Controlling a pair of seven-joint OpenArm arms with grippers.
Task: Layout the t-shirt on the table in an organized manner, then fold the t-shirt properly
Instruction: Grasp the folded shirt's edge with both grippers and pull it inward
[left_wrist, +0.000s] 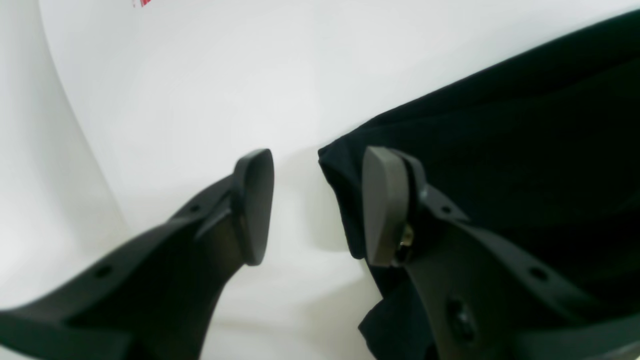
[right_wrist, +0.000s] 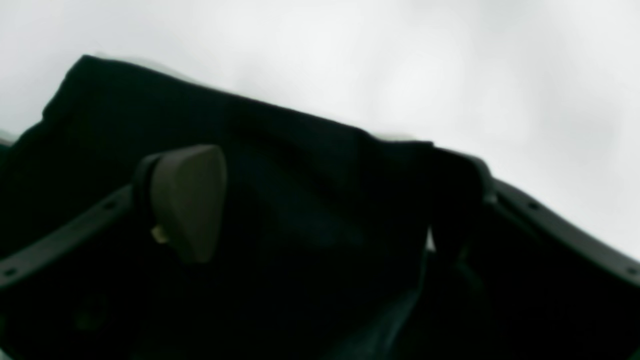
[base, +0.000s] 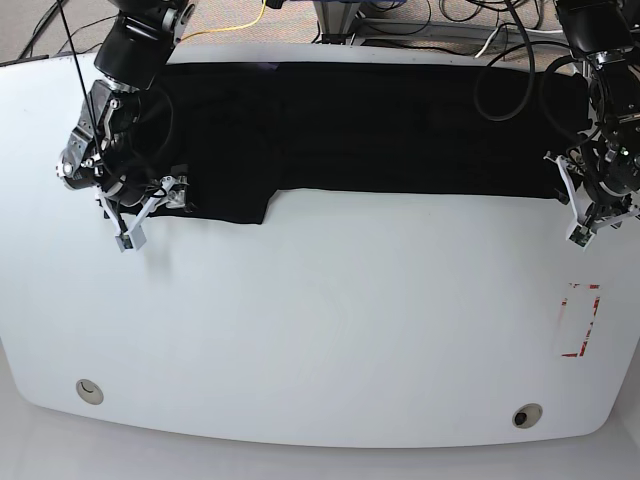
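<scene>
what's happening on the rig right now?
Two arms are working a black t-shirt spread in a long band across the far half of the white table. The left hand is open at one end of the band, one finger over the cloth's corner and the other over bare table, nothing pinched. The right hand is at the other end, jaws wide over the fabric there; it is not gripping. The near half of the table holds only red tape marks.

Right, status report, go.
Left end effector open at t-shirt corner, not gripping. Right end effector wide over the cloth edge. Table unobstructed.
</scene>
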